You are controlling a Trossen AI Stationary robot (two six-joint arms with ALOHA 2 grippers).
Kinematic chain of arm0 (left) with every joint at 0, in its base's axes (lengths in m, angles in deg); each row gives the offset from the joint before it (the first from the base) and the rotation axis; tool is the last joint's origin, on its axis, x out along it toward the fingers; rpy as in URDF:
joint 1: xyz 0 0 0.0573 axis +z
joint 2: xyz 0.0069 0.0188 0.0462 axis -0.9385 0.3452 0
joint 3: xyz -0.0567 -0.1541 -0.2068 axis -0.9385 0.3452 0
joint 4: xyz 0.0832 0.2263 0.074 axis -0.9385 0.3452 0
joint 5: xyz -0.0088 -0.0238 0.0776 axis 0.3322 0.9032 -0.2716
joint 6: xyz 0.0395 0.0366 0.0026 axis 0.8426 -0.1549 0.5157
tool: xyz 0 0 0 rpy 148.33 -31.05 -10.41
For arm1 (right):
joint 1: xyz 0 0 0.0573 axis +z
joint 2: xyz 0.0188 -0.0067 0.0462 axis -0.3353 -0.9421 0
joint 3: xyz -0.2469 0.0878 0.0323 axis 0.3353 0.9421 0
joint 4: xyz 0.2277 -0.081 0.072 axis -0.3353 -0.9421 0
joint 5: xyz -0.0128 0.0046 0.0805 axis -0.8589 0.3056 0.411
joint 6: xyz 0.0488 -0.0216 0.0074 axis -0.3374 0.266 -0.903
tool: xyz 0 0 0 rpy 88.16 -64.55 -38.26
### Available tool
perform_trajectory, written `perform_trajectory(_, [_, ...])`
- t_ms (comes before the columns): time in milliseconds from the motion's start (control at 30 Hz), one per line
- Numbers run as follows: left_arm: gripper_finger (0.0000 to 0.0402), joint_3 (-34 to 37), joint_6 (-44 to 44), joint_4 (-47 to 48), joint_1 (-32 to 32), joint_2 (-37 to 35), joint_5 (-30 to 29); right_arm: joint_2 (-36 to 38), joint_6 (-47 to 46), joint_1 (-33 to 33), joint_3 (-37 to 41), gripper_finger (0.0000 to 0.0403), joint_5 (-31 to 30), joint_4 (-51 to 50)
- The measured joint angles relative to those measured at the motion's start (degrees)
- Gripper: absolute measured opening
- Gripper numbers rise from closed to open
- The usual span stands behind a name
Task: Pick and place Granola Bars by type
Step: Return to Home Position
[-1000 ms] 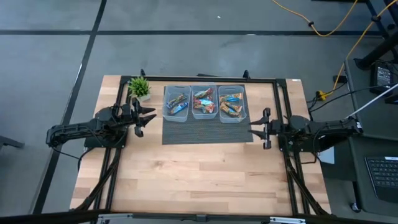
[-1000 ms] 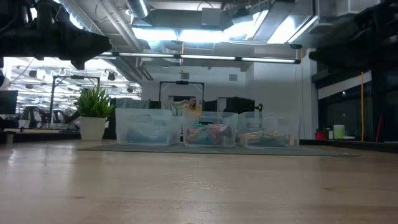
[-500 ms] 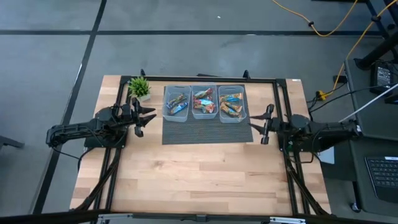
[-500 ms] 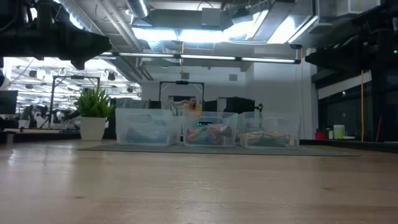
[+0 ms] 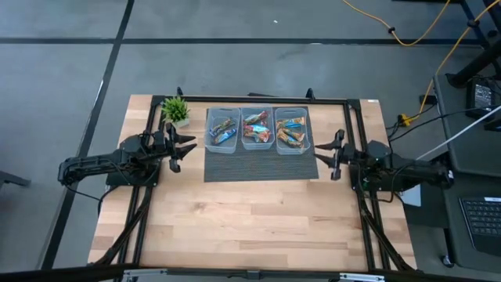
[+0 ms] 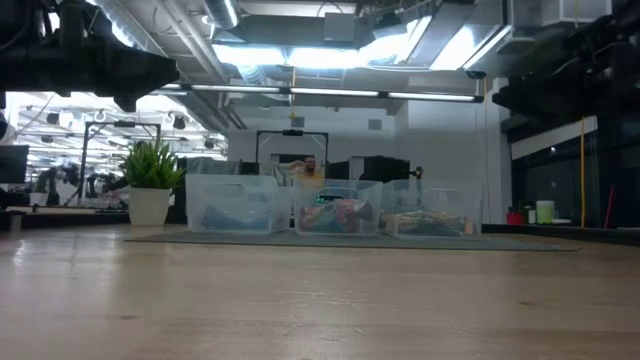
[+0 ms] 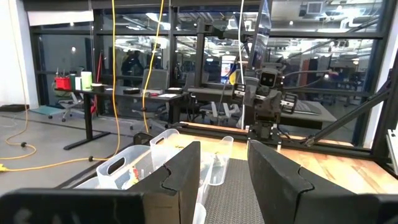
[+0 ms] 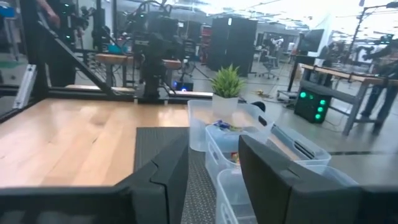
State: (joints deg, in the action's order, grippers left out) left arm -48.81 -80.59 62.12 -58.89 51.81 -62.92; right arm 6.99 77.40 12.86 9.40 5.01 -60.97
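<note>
The granola bars (image 5: 257, 129) lie inside three clear bins standing side by side on a grey mat (image 5: 258, 166) near the table's far edge. The left bin (image 5: 222, 131), the middle bin and the right bin (image 5: 291, 131) each hold several shiny wrappers. My left gripper (image 5: 185, 149) hovers open to the left of the bins, pointing toward them; its wrist view (image 7: 224, 152) shows the bins past its fingers. My right gripper (image 5: 327, 156) hovers open just right of the right bin, its fingers (image 8: 213, 146) facing the bins. Neither holds anything.
A small potted plant (image 5: 175, 110) stands at the far left corner beside the left bin, seen also in the low view (image 6: 152, 180). Black frame rails (image 5: 356, 188) run along the table's sides. Bare wooden tabletop (image 5: 250, 219) spreads across the near half.
My right gripper has moved a little toward the table's far edge, closer to the right bin, staying open. The left arm and the bins have kept still.
</note>
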Motion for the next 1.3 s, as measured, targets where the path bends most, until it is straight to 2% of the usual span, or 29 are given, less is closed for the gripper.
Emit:
perform_trajectory(333, [0.0127,0.0,0.0,0.0,0.0,0.0,0.02,0.02,1.75,4.29,0.02,0.0144,-0.35,0.2])
perform_trajectory(767, [0.0127,0.0,0.0,0.14,0.01,-0.01,-0.01,0.04,1.74,4.42,0.02,0.0144,-0.42,0.17])
perform_trajectory(900, [0.0127,0.0,0.0,7.56,-0.41,0.02,0.32,0.04,1.76,4.4,0.04,0.0144,-0.43,0.17])
perform_trajectory(1300, [0.0127,0.04,-0.17,7.96,-4.79,7.47,2.68,0.04,1.76,4.4,0.07,0.0144,-0.46,0.17])
